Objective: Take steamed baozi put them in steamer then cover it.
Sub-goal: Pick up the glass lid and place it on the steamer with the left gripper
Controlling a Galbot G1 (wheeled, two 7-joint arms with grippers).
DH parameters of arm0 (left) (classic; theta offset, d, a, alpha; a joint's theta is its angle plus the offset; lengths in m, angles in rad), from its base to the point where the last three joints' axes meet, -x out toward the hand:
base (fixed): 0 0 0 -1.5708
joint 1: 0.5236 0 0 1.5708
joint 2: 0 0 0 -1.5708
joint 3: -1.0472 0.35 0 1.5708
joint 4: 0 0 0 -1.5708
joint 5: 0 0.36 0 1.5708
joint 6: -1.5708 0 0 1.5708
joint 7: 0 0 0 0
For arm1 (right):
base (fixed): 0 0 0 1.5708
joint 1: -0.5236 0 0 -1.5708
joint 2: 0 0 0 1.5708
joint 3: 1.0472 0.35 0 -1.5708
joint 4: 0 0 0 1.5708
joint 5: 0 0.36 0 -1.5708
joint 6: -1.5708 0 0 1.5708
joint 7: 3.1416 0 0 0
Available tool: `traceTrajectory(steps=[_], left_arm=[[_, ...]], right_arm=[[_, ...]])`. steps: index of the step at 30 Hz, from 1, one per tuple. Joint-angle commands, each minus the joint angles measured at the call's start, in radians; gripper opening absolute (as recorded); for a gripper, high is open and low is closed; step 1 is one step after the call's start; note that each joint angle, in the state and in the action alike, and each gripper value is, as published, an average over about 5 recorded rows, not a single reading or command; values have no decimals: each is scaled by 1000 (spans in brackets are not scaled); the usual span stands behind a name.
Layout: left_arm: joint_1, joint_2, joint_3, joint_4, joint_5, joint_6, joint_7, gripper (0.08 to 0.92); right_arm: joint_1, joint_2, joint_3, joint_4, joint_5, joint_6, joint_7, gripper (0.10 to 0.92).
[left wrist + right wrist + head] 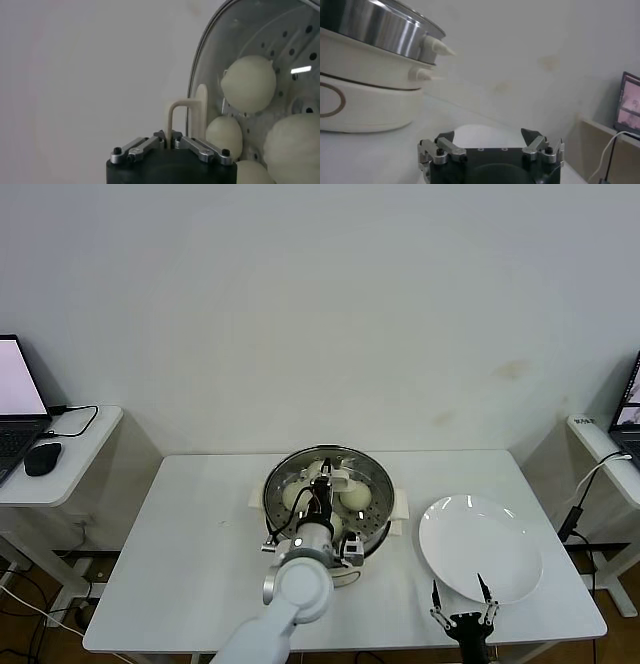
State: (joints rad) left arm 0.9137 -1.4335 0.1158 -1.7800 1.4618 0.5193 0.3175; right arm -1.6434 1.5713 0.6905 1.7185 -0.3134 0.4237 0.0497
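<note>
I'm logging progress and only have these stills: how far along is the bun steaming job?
Done: the baozi sit in the steamer, and the plate is bare. In hand: the left gripper grips the handle of the cover, which lies over the pot. Left: letting go. The right gripper waits open beside the plate.

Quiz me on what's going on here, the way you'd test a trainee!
1. True or false: a bun lies on the plate.
2. Which one pinches the lid's handle? A) left end effector B) right end effector
3. Fill in: the right end effector's fingers stand ___.

Key:
1. False; the buns sit in the steamer.
2. A
3. open
</note>
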Motion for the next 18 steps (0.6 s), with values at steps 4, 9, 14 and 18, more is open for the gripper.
traceTrajectory(steps=[4,9,14,18], left_arm=[[20,28,3,-65,-5,-3,-1,289],[64,55,2,-119,-14,-7,-1,437],[140,117,-14,-215,-41,-13,-6,575],[223,170,-46,-324,-84,-38,-36,697]], right_arm=[[0,2,-3,2,-3,-2,-1,823],[-4,3,-8,5,-9,-3,-2,823],[-8,4,-8,8,-13,-3,-3,823],[-14,0,-4,12,-12,-2,-4,822]])
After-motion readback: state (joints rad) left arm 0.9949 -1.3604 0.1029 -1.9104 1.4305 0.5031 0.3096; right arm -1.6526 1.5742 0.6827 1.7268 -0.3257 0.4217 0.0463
